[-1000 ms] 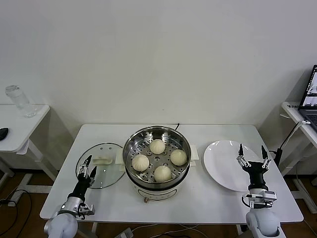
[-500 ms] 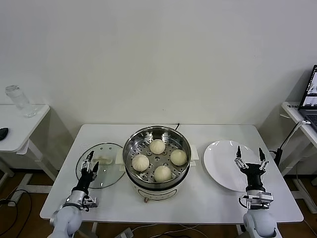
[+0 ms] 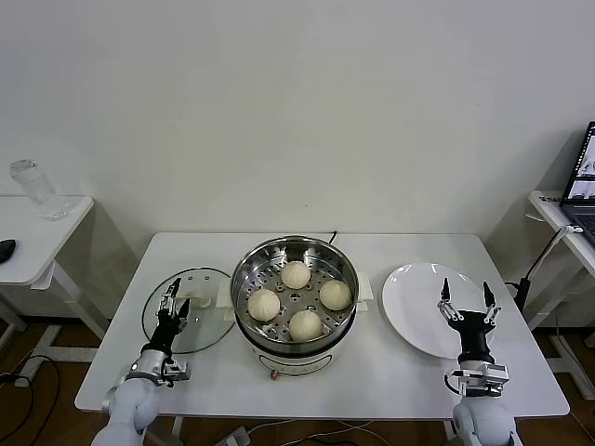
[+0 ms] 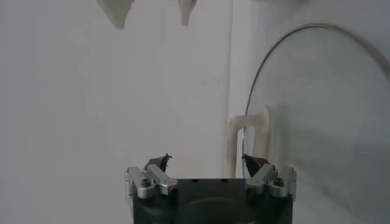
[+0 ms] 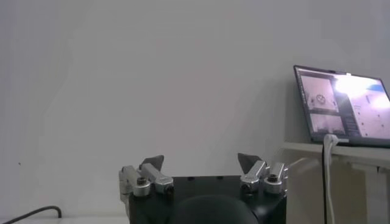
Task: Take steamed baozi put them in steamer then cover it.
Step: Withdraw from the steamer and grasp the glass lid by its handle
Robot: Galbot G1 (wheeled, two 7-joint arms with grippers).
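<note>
The left gripper (image 3: pixel 175 306) is seen with its jaws spread wide and nothing between them; it is poised above the middle of the cover (image 3: pixel 189 321), and no contact with the glass can be made out. In the left wrist view the two dark fingertips (image 4: pixel 159 162) stand well apart, with the cover's metal rim (image 4: pixel 286 42) curving past them and the white table (image 4: pixel 91 122) beneath.

The right gripper (image 3: pixel 463 302) is likewise held fully open and empty, raised over the near part of the white plate (image 3: pixel 418 288), without touching it. In the right wrist view its fingertips (image 5: pixel 152 162) point at a bare wall, beside an open laptop (image 5: pixel 341 103) on a side table; the writing on its screen cannot be read.

The four steamed baozi (image 3: pixel 296 274) lie on the perforated tray inside the steamer (image 3: pixel 294 249), which stands uncovered at the middle of the table. The cover lies flat just left of the steamer. No brand or label is legible anywhere.
</note>
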